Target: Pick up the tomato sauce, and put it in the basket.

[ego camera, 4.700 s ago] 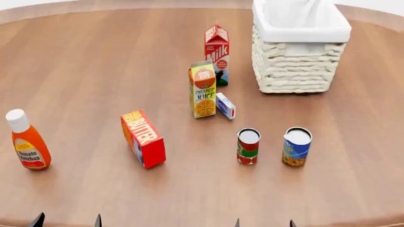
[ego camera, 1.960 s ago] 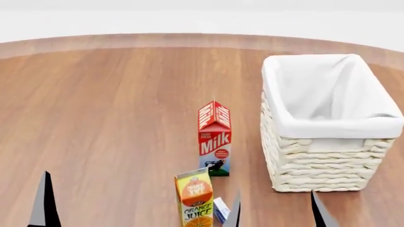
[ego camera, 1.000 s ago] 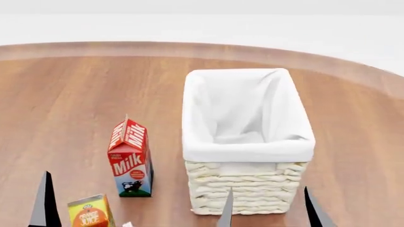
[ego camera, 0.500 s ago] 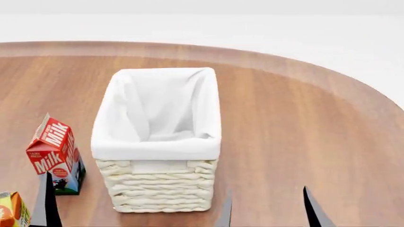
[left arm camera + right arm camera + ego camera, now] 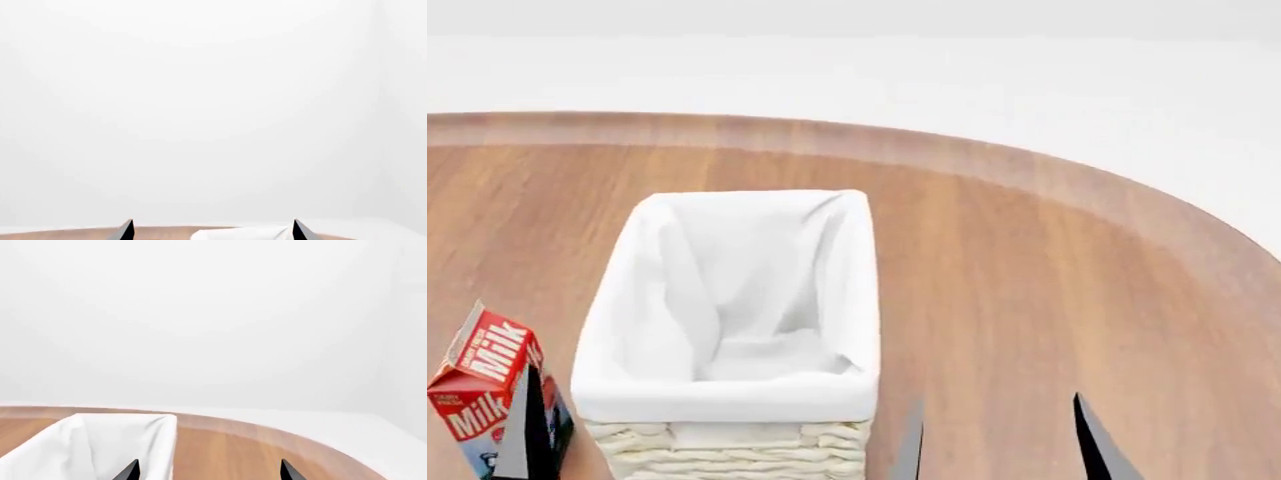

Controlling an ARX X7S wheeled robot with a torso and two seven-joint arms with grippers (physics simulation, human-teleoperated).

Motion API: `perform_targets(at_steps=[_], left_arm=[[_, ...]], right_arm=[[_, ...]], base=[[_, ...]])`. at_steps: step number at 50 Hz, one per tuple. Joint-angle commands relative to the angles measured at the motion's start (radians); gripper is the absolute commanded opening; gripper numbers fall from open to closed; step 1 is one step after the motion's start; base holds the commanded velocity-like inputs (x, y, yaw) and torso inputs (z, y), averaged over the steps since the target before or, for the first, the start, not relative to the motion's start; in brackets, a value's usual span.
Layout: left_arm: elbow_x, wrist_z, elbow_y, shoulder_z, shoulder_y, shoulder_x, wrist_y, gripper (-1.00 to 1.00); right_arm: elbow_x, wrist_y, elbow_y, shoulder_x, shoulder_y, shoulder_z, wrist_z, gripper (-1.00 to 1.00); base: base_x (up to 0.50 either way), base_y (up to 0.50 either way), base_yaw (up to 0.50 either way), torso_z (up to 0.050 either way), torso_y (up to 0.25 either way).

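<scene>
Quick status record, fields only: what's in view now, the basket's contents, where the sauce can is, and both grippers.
basket: cream wicker, white liner, upright on table; nothing seen inside
tomato sauce: not in any view
milk carton: upright, left of the basket in the head view
table: brown wood, rounded far edge
left gripper: fingertips apart, nothing between them
right gripper: fingertips apart, empty, right of the basket in the head view
task state: can not yet picked up
</scene>
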Motion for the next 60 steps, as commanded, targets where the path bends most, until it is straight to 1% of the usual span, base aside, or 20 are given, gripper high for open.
perform_targets(at_steps=[1,7,11,12,14,16,20,21,23,28,43,48,50,52,54,60], left_arm=[[-0.004,-0.008,0.001,0.004,0.000,-0.008,0.000,1.00],[-0.005,-0.012,0.001,0.006,-0.001,-0.012,-0.001,1.00],[-0.004,-0.014,-0.003,0.008,-0.002,-0.014,0.003,1.00],[-0.002,-0.015,-0.003,0.009,-0.002,-0.015,0.004,1.00],[-0.002,-0.015,-0.006,0.009,-0.002,-0.016,0.007,1.00],[-0.005,-0.016,-0.003,0.008,-0.003,-0.017,0.006,1.00],[-0.006,-0.020,0.003,0.011,-0.003,-0.019,0.001,1.00],[-0.006,-0.021,0.003,0.011,-0.003,-0.020,0.001,1.00],[-0.008,-0.022,0.003,0.011,-0.004,-0.021,0.000,1.00],[-0.006,-0.025,0.003,0.015,-0.003,-0.023,0.002,1.00],[-0.015,-0.033,0.003,0.018,-0.008,-0.029,0.003,1.00],[-0.016,-0.037,0.010,0.021,-0.008,-0.032,-0.002,1.00],[-0.017,-0.038,0.009,0.021,-0.008,-0.032,-0.002,1.00],[-0.040,-0.054,0.011,-0.002,-0.008,-0.023,-0.002,1.00],[-0.060,-0.045,0.013,-0.010,-0.009,-0.031,-0.002,1.00],[-0.070,-0.044,0.012,-0.007,-0.007,-0.033,0.001,1.00]], right_arm=[[0.009,0.001,-0.001,0.007,0.002,-0.002,0.011,1.00],[0.012,-0.003,0.002,0.014,0.001,-0.007,0.017,1.00],[-0.055,0.068,0.003,0.040,0.031,-0.050,0.058,1.00],[-0.083,0.108,-0.001,0.056,0.052,-0.075,0.068,1.00],[-0.068,0.047,0.001,0.050,0.036,-0.057,0.065,1.00],[-0.058,0.056,-0.008,0.047,0.032,-0.041,0.067,1.00],[-0.057,-0.020,-0.007,0.053,0.007,-0.045,0.063,1.00],[-0.066,0.001,-0.007,0.059,0.013,-0.055,0.066,1.00],[-0.059,-0.010,-0.004,0.058,0.009,-0.051,0.065,1.00],[-0.073,-0.008,-0.004,0.071,0.013,-0.075,0.065,1.00],[-0.063,-0.009,0.001,0.079,0.017,-0.090,0.067,1.00],[-0.055,-0.008,0.008,0.080,0.015,-0.089,0.066,1.00],[-0.033,-0.026,0.013,0.068,0.010,-0.067,0.065,1.00],[-0.015,-0.038,0.018,0.061,0.005,-0.051,0.062,1.00],[-0.010,-0.051,0.017,0.062,-0.001,-0.046,0.062,1.00],[-0.005,-0.043,0.015,0.064,0.004,-0.054,0.065,1.00]], base=[[0.50,0.00,0.00,0.000,0.000],[0.50,0.00,0.00,0.000,0.002],[0.50,0.01,0.00,0.000,0.000],[0.20,0.00,0.00,0.000,0.000],[0.00,0.00,0.00,0.000,0.000],[0.00,0.00,0.00,0.000,0.000],[0.00,0.00,0.00,0.000,0.000],[0.00,0.00,0.00,0.000,0.000],[0.00,0.00,0.09,0.000,0.000],[0.00,0.00,0.50,0.000,0.000],[0.00,0.00,0.50,0.000,0.000],[0.00,0.00,0.50,0.000,0.000],[0.00,0.00,0.50,0.000,0.000],[0.00,0.00,0.02,0.000,0.000],[0.00,0.00,0.00,0.000,0.000],[0.00,0.00,0.00,0.046,0.000]])
